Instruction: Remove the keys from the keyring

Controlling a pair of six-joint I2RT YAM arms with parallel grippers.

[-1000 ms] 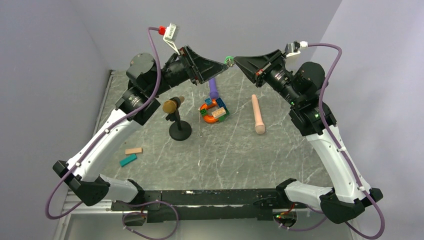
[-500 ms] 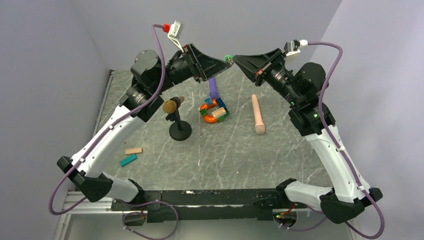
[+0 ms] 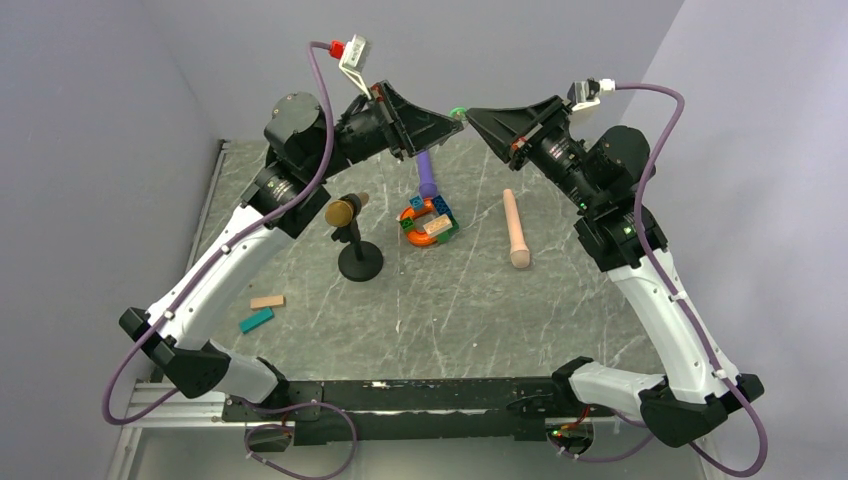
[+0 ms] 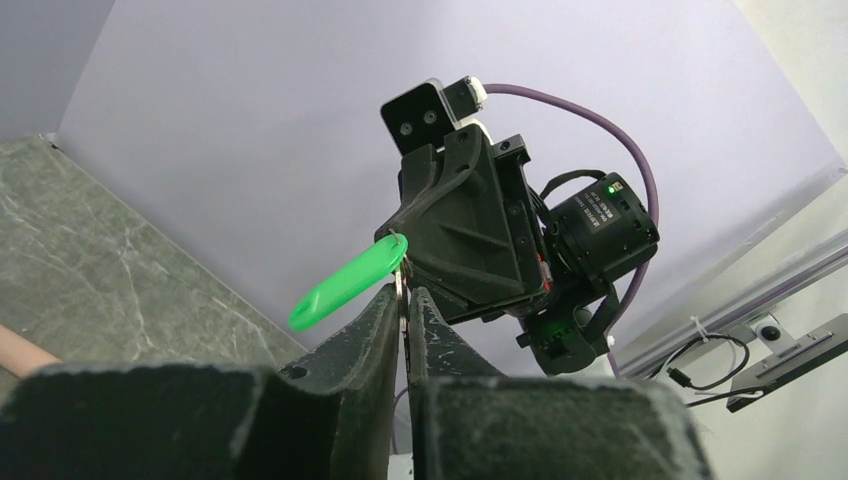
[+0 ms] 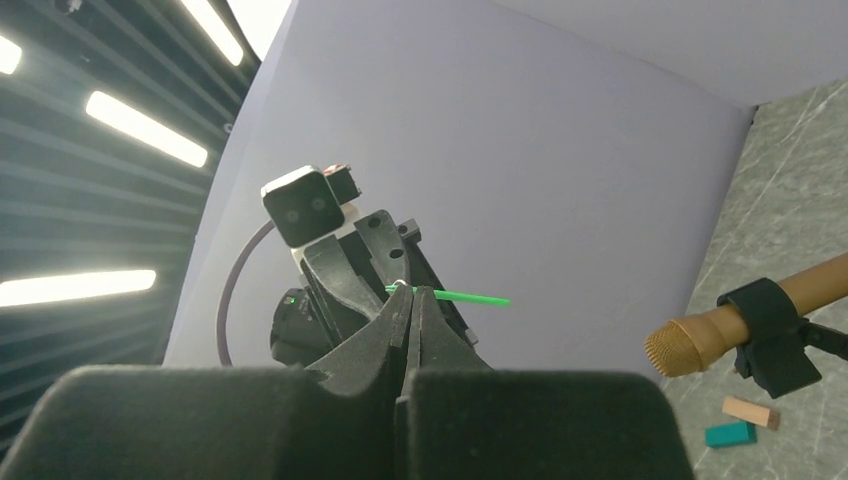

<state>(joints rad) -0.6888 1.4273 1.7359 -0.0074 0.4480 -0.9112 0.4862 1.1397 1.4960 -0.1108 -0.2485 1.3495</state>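
Observation:
The bright-green key (image 4: 345,283) hangs in the air from the thin metal keyring (image 4: 401,272), sticking out to the lower left. My left gripper (image 4: 403,290) is shut on the keyring's lower part. My right gripper (image 5: 409,292) is shut, its tips at the keyring (image 5: 400,284) by the key's head; the key (image 5: 465,297) shows edge-on across its tips. In the top view both grippers, left (image 3: 458,120) and right (image 3: 472,116), meet tip to tip high above the table's far side, with a speck of green key (image 3: 458,110) between them.
Below the grippers lie a purple stick (image 3: 428,175) and a cluster of coloured blocks (image 3: 428,222). A microphone on a black stand (image 3: 348,212) is to the left and a wooden peg (image 3: 516,230) to the right. A tan block (image 3: 267,301) and a teal block (image 3: 256,320) lie near left.
My left arm has swung up and to the right, bringing its tips closer to the right gripper. The key has shifted slightly upward. The right arm has barely moved.

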